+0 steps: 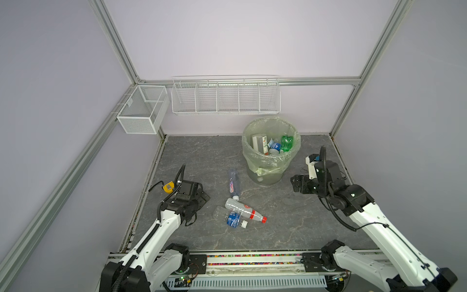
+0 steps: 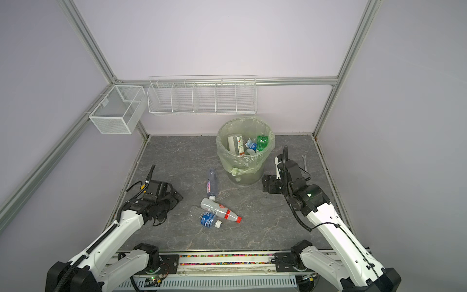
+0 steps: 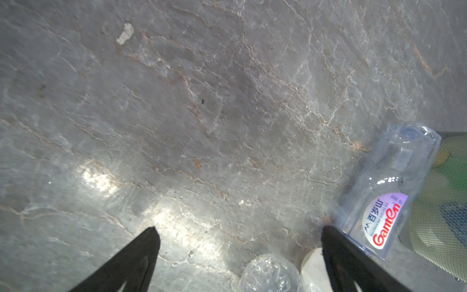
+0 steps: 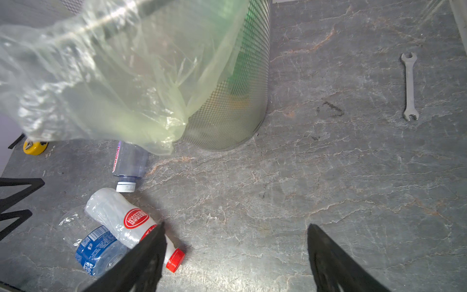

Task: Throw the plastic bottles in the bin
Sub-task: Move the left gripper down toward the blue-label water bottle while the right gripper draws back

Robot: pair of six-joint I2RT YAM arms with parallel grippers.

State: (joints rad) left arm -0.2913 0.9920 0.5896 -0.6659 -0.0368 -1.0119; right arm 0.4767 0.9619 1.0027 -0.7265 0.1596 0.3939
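**Both top views.** The bin (image 1: 267,174) stands toward the back of the counter (image 1: 192,156), right of centre, with a pale green liner folded over its rim. Several items are already inside: a green bottle (image 1: 286,142), a greyish-white carton (image 1: 259,142), and blue-labelled pieces between them. The full count is hidden.

Three plastic bottles lie on the counter in front of the bin:
- A Ganten bottle (image 1: 233,184) is nearest the bin, cap pointing toward the arms.
- A red-capped bottle (image 1: 243,209) lies just below that cap.
- A blue-labelled bottle (image 1: 231,218) is tucked against the red-capped one.

The left end effector (image 1: 202,197) sits low, left of the cluster, carrying nothing. The right end effector (image 1: 296,184) is just beside the bin's right side, also empty. A wrench (image 2: 305,161) lies near the right wall and is not part of the job.

**Left wrist view.** The left end effector (image 3: 239,228) is spread wide over the counter, with the ends of two bottles between the fingers. The Ganten bottle (image 3: 386,202) lies outside them, with the bin (image 3: 442,227) behind it, its mesh showing.

**Right wrist view.** The right end effector (image 4: 236,225) is spread and empty, with bare counter between the fingers. The red-capped bottle (image 4: 121,217) lies across the blue-labelled bottle (image 4: 98,250). One finger hides part of its neck from this camera.

**Judgement.** The task is well under way but not finished. Some bottles are binned and three remain to collect. Neither arm has one in hand.
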